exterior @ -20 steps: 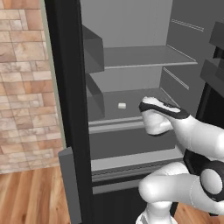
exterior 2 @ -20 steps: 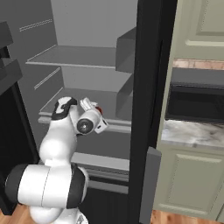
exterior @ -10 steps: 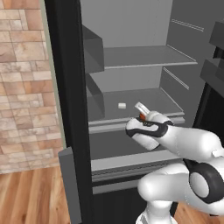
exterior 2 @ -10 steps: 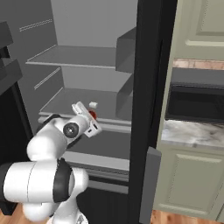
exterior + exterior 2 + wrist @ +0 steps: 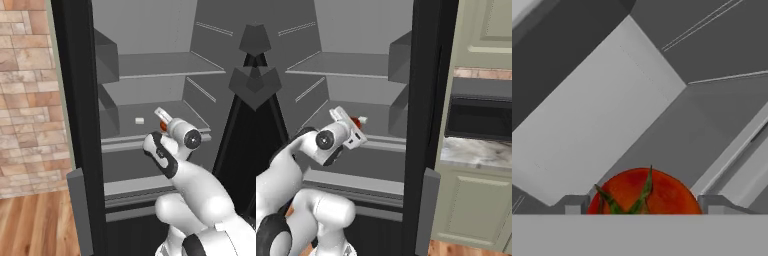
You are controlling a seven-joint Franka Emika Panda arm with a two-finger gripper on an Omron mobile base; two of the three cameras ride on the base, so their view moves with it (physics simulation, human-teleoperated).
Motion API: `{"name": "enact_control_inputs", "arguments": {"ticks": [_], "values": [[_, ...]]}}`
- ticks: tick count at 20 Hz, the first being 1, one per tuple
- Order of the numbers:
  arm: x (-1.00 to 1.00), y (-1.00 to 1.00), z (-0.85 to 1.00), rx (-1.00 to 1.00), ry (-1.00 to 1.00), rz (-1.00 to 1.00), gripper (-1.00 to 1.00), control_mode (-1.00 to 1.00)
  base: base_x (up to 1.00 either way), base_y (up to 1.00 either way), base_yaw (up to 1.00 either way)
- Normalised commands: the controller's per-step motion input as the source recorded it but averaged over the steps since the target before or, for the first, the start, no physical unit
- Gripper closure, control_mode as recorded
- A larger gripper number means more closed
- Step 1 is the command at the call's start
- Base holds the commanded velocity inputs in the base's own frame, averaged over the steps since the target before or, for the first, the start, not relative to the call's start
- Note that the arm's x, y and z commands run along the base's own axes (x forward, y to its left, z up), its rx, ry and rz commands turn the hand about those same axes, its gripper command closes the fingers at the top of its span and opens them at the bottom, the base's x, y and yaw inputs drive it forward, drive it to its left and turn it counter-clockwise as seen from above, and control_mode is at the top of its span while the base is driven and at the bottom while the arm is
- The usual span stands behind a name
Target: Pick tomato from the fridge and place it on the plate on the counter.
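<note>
Round glossy tomato [image 5: 644, 192] between pincer [image 5: 644, 204] tips

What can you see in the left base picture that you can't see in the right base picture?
The left base view alone shows a brick wall and a small whitish block on the fridge shelf. The right base view alone shows the marbled counter, green cabinet doors and a black microwave. Both show the open fridge, the gripper and the red tomato at it.
</note>
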Motion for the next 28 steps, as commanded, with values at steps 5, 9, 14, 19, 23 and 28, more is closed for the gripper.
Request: {"name": "enact_control_inputs", "arguments": {"ticks": [5, 9, 14, 19, 23, 28], "values": [[-0.54, -0.03, 0.85, 0.0, 0.11, 0.02, 1.0, -1.0, 0.0, 0.0, 0.0], [-0.67, -0.04, 0.29, 0.0, 0.15, 0.01, 1.0, -1.0, 0.0, 0.0, 0.0], [-0.64, 0.0, -0.01, 0.0, 0.07, 0.0, 1.0, -1.0, 0.0, 0.0, 0.0], [-0.35, 0.0, -0.01, 0.0, 0.01, 0.0, 1.0, -1.0, 0.0, 0.0, 0.0], [0.0, 0.0, 0.0, 0.0, 0.0, 0.0, 1.0, -1.0, 0.0, 0.0, 0.0], [0.0, -0.01, 0.0, 0.0, 0.0, 0.0, 1.0, -1.0, 0.0, 0.0, 0.0]]}}
